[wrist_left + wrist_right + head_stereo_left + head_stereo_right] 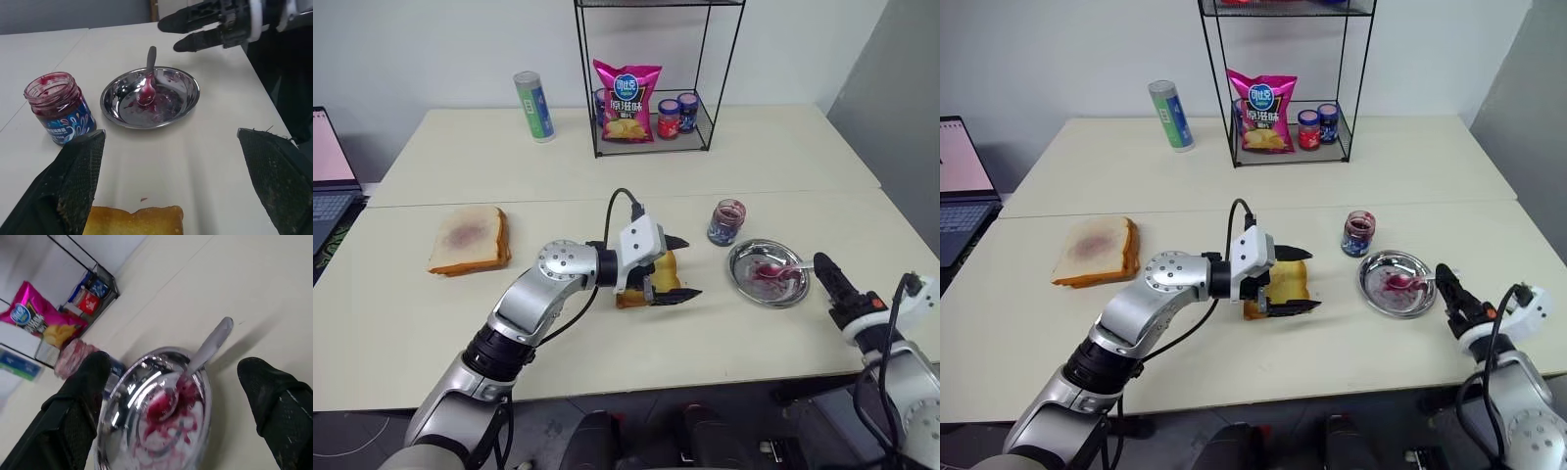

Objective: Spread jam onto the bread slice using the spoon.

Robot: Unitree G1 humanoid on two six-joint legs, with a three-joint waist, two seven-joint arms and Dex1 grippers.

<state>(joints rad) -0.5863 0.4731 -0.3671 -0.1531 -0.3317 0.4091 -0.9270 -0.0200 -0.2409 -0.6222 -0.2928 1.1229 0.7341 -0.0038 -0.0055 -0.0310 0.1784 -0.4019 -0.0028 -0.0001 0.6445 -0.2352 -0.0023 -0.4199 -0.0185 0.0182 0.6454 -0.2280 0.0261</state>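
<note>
Left wrist view: spoon (148,83) rests in the steel plate (188,100); both end effectors, left (674,266) and right (824,266), gape empty nearby.

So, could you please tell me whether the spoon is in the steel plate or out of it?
In: the spoon's red-stained bowl lies in the plate, its handle over the rim.

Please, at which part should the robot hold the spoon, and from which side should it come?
Probably the handle end of the spoon. Its stained bowl lies in the steel plate, while the handle rises over the rim toward the open right gripper. Coming from that side, fingers across the thin handle, looks easiest.
</note>
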